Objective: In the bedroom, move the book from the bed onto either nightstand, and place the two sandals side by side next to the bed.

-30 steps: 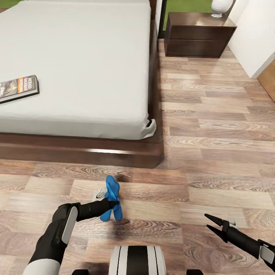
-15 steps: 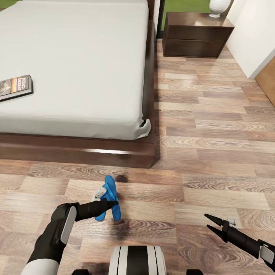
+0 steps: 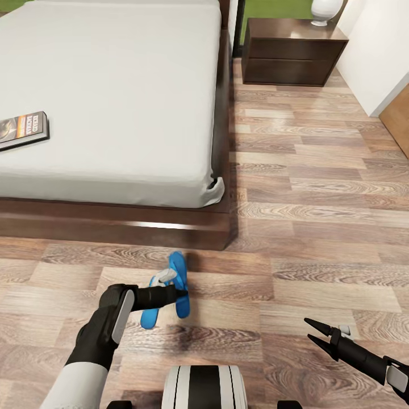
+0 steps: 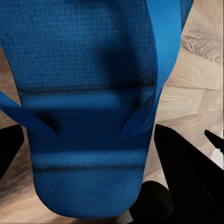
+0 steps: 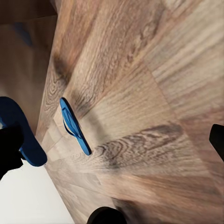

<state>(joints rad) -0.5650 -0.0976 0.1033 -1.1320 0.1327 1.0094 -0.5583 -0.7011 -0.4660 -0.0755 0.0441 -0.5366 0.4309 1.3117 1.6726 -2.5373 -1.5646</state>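
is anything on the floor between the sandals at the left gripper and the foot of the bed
Nothing visible. In the head view the two sandals sit at the left gripper, and only bare wood floor lies between them and the bed frame's foot edge.

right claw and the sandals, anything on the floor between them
Nothing: in the head view only bare wood floor lies between the open right claw and the sandals at the left claw.
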